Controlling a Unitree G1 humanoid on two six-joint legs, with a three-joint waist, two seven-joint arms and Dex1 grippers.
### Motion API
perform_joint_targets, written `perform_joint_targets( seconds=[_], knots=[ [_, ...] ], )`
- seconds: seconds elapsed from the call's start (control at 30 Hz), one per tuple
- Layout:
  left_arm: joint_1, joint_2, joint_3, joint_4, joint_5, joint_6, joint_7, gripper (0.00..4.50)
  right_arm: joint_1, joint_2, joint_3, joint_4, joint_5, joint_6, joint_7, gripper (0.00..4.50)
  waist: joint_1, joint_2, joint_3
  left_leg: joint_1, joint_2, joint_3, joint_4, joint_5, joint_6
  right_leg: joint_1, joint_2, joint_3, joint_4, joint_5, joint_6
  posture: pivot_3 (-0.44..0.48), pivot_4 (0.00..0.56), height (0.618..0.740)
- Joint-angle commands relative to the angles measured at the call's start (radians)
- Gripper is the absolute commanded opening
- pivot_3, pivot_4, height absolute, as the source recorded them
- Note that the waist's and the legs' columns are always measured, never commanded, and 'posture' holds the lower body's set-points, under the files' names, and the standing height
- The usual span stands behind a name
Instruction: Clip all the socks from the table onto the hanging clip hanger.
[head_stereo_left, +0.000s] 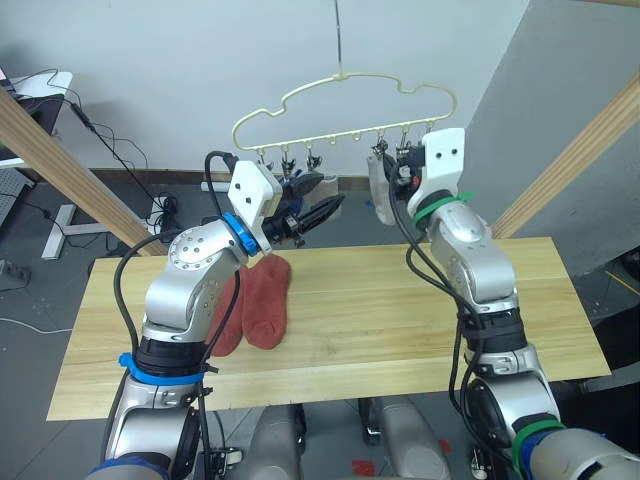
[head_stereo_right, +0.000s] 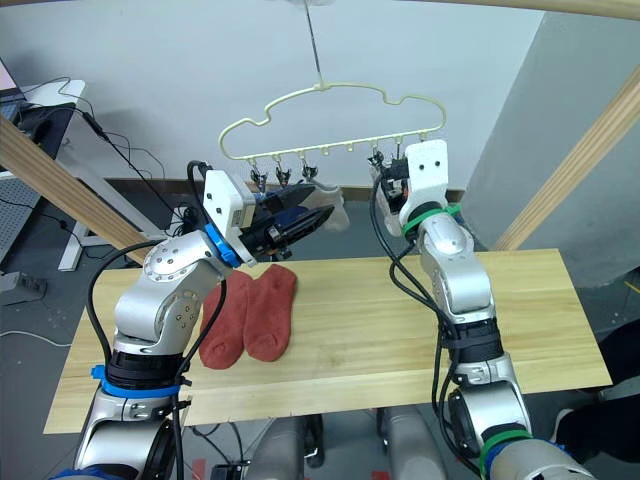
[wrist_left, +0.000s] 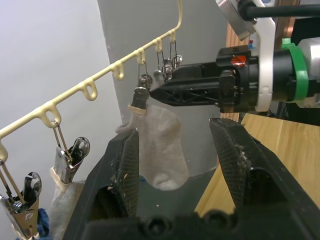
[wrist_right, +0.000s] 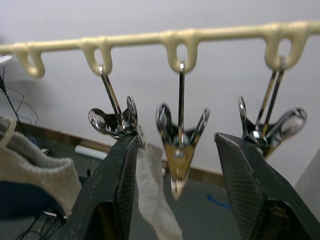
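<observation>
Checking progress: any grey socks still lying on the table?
No. In the left eye view only two rust-red socks lie on the table; a grey sock hangs from the clip hanger.

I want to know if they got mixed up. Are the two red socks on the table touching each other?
Touching. In the right eye view the two red socks lie side by side on the table, long edges pressed together with no wood showing between them.

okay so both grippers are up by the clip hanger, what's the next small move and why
Probably bring the right gripper onto the clip between its fingers and close on it. Both grippers look open and empty, the right gripper brackets a free clip, and grey socks already hang on the clip hanger.
</observation>
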Motion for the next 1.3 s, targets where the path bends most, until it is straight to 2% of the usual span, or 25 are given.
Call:
perform_joint_targets(
  seconds=[0.03, 0.37, 0.63, 1.3],
  knots=[
    [-0.01, -0.001, 0.006, -0.028, -0.002, -0.011, 0.001, 2.52, -0.03, -0.003, -0.023, 0.007, -0.015, -0.049, -0.019, 2.53, 0.0, 0.0, 0.0, 0.0, 0.0, 0.0, 0.0, 0.0, 0.0, 0.0, 0.0, 0.0, 0.0, 0.0, 0.0, -0.127, 0.281, 0.74],
    [-0.016, -0.011, -0.001, -0.023, 0.001, -0.013, 0.001, 2.52, -0.015, -0.004, -0.037, -0.013, -0.021, -0.043, -0.033, 2.53, 0.0, 0.0, 0.0, 0.0, 0.0, 0.0, 0.0, 0.0, 0.0, 0.0, 0.0, 0.0, 0.0, 0.0, 0.0, -0.136, 0.286, 0.74],
    [-0.022, -0.016, -0.001, -0.021, 0.003, -0.011, -0.001, 2.52, -0.034, 0.059, -0.099, -0.046, 0.051, 0.036, -0.076, 2.53, -0.001, 0.0, 0.0, 0.0, 0.0, 0.0, 0.0, 0.0, 0.0, 0.0, 0.0, 0.0, 0.0, 0.0, 0.0, -0.136, 0.287, 0.74],
    [-0.014, -0.019, -0.004, -0.024, 0.006, -0.01, 0.002, 2.52, -0.062, 0.096, -0.089, -0.079, 0.077, 0.079, -0.07, 2.53, 0.0, 0.0, 0.0, 0.0, 0.0, 0.0, 0.0, 0.0, 0.0, 0.0, 0.0, 0.0, 0.0, 0.0, 0.0, -0.133, 0.287, 0.74]
  ],
)
